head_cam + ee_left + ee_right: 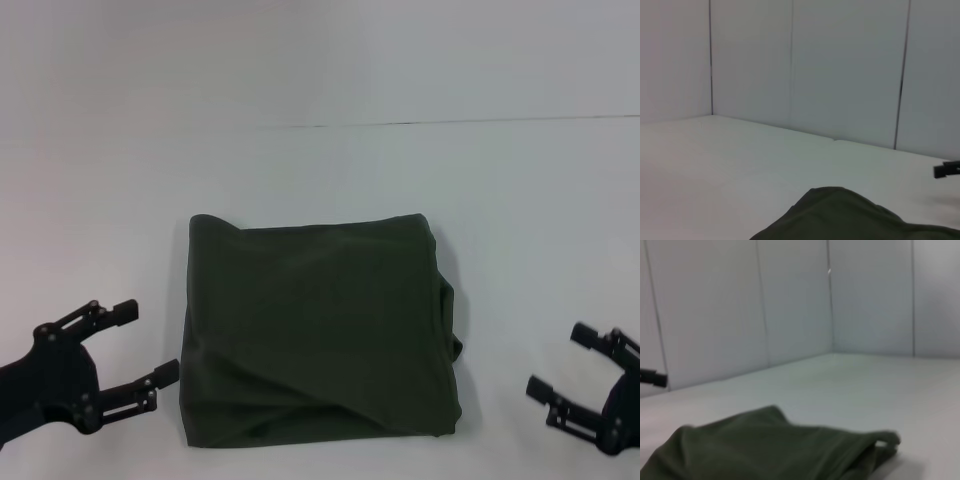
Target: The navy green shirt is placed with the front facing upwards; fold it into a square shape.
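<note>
Both of my arms are hanging low at the near corners, framing the folded navy green shirt (318,335).

Nearest me, my left gripper (145,352) is hovering just off the shirt's near left corner with its jaws spread open and holding nothing, while my right gripper (563,365) is waiting a little farther out from the shirt's right edge, jaws likewise parted and empty. Between them the shirt is lying flat on the white desk (520,200) as a roughly square bundle, its lettering not showing, a diagonal crease running across the near half and a bit of loose cloth bulging along the right side. Neither gripper is touching the fabric.
</note>
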Controlling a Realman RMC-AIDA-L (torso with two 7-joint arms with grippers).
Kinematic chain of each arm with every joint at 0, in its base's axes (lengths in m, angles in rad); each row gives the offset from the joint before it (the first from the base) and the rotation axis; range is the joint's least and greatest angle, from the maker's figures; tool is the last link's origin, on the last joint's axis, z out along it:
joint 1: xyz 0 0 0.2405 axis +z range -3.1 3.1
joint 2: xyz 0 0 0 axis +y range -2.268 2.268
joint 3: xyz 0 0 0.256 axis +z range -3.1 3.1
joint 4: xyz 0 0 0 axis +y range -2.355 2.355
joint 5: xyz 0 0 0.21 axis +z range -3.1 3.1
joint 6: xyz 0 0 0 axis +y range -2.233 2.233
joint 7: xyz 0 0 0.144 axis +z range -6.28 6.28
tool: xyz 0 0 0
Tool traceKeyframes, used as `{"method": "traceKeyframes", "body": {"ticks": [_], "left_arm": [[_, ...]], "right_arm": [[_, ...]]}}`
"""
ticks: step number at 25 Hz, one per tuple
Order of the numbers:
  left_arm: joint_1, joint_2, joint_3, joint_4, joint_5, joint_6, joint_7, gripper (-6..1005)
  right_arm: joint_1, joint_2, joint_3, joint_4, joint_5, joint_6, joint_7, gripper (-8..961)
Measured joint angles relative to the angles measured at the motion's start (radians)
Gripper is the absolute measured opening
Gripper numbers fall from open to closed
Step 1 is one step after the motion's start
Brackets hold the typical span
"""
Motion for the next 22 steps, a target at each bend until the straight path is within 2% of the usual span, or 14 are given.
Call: {"method": "traceKeyframes", "body": {"ticks": [8,22], "left_arm": [[0.006,0.001,-0.027,-0.006,0.043,-0.041,-0.004,891],[0.013,0.005,-0.090,-0.029,0.036,-0.055,-0.001,891]], "right_arm": [[-0.012,-0.001,0.003,0.005,-0.034,0.002,-0.002,950],[0.049,0.000,-0.005,0.032,-0.098,0.013,0.007,950]]}}
